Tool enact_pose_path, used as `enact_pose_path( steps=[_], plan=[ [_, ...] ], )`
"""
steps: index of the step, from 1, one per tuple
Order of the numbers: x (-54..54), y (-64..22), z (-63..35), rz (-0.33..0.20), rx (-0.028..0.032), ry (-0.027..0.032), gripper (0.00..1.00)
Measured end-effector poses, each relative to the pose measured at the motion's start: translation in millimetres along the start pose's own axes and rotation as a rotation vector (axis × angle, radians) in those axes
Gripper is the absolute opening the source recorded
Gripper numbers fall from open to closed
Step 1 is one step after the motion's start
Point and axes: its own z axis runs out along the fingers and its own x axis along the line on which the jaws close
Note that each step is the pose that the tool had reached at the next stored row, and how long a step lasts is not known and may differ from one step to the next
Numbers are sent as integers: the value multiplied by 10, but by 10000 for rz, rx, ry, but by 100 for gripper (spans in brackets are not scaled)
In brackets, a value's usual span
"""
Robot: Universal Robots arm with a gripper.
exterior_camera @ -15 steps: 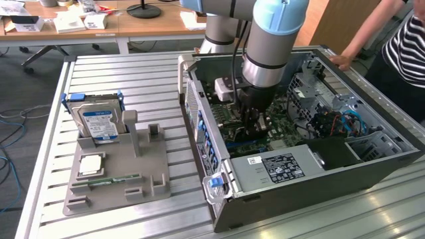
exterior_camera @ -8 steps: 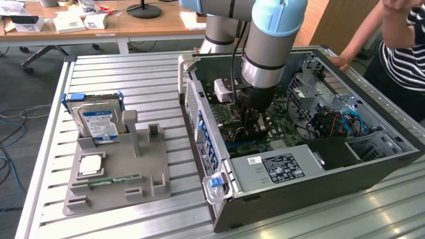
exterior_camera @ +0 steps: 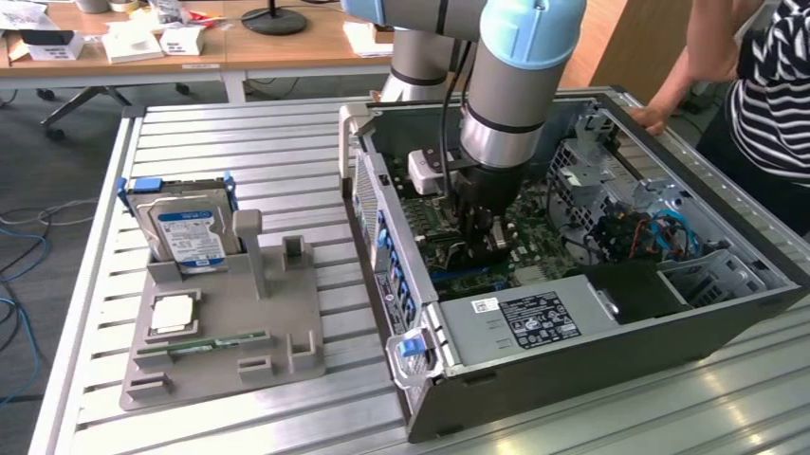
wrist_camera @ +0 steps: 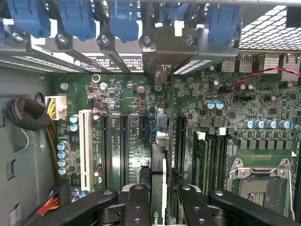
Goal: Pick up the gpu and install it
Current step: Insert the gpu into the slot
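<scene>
The gpu (wrist_camera: 159, 188) is standing edge-on between the fingers of the gripper (wrist_camera: 160, 200), which is clamping it just above the motherboard (wrist_camera: 127, 103) slots, inside the open case (exterior_camera: 658, 322). A person (exterior_camera: 760, 85) is standing beside the case.

Gpu (wrist_camera: 159, 181): thin card seen edge-on, dark board with a silvery upper edge, standing upright on its long edge. Held between the black fingers (wrist_camera: 137, 207), pointing straight toward the green motherboard (wrist_camera: 122, 103). Set among the motherboard's black expansion slots, in line with them; whether seated or just above cannot be told.
</scene>
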Motion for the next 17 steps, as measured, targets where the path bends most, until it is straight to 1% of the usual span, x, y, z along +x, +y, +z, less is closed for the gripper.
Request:
enact_pose_path(
  steps=[9, 10, 12, 14, 15, 16, 17],
  plan=[
    [0, 0, 0, 0, 0, 0, 27],
    [-1, 0, 3, 1, 2, -11, 28],
    [-1, 0, 2, 1, 2, -5, 28],
    [0, 0, 0, 1, 0, 0, 40],
    [0, 0, 0, 1, 0, 0, 40],
    [0, 0, 0, 1, 0, -1, 46],
    [0, 0, 0, 1, 0, 0, 46]
  ],
)
